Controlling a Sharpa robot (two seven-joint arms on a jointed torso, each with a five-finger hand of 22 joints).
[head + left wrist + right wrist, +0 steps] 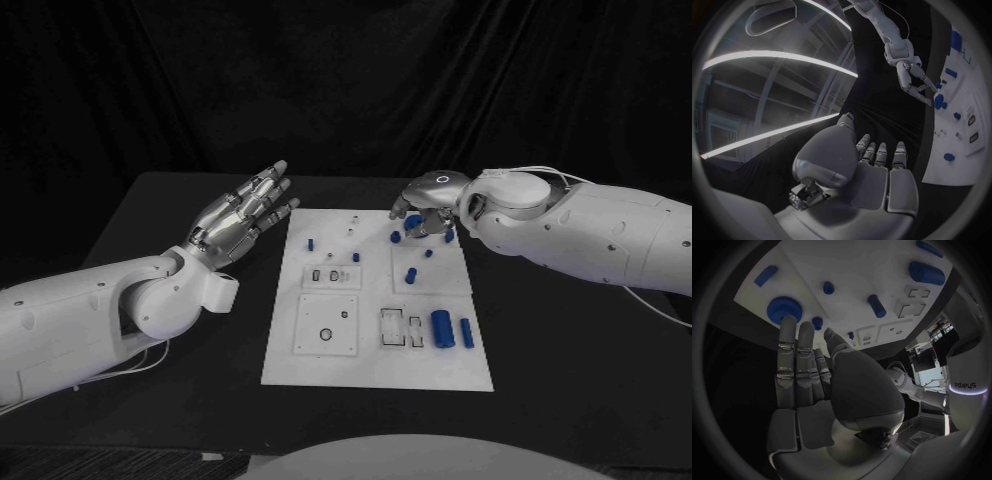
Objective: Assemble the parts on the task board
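The right hand [428, 203], fingers partly bent and holding nothing, hovered over the blue gear [784, 308] at the board's [378, 370] far end and would have needed to close squarely around its rim, while the left hand [241, 217] waited open beside the board.

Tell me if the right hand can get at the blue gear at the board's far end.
Probably yes. The right hand hovers over the blue gear, fingers partly bent toward it, fingertips right at its rim, and nothing lies between them on the task board.
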